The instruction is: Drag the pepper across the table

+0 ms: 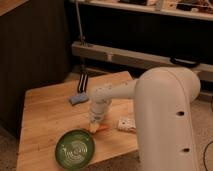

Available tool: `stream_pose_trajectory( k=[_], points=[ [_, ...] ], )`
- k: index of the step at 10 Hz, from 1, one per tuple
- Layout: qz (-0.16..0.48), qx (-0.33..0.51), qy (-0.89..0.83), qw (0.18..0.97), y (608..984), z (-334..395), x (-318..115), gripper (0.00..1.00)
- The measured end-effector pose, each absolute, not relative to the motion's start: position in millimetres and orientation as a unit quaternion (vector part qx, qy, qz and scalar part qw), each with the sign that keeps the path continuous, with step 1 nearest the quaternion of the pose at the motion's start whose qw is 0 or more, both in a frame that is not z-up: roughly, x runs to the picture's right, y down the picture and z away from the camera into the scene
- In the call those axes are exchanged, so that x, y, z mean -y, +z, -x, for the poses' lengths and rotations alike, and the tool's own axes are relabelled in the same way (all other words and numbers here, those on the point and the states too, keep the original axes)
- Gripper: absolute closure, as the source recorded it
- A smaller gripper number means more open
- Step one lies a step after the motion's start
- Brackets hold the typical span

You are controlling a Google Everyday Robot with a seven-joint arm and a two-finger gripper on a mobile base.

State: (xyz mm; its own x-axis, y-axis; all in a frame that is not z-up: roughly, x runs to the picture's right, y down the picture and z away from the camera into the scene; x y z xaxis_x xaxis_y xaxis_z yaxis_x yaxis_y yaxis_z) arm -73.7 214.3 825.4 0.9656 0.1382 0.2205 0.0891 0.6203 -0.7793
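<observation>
— Near the front edge of the light wooden desk (45,115), what lies in the round green bowl (75,148)?

— Nothing that I can see.

— And the claw (95,126)?

— It points down at the small orange pepper (99,129), beside the bowl. How wide it stands, I cannot tell; the white arm (165,120) hides the right side. Open wood lies left, behind a blue sponge (78,99).

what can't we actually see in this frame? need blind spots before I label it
- Gripper: in the camera view the wrist hangs straight over it, hiding the contact at the pepper.
- Pepper: only an orange sliver shows beside the wrist; the rest is covered.
- Small white object: too blurred to identify.
- Table: right side hidden behind the robot's arm.
- Green bowl: its inner pattern is too blurred to read.
</observation>
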Motion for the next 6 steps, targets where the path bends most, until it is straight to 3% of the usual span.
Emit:
stream_pose_trajectory(
  k=[6],
  points=[
    [0.436, 0.122, 0.035, 0.891, 817.9, 44.8, -223.1, 0.73]
  ],
)
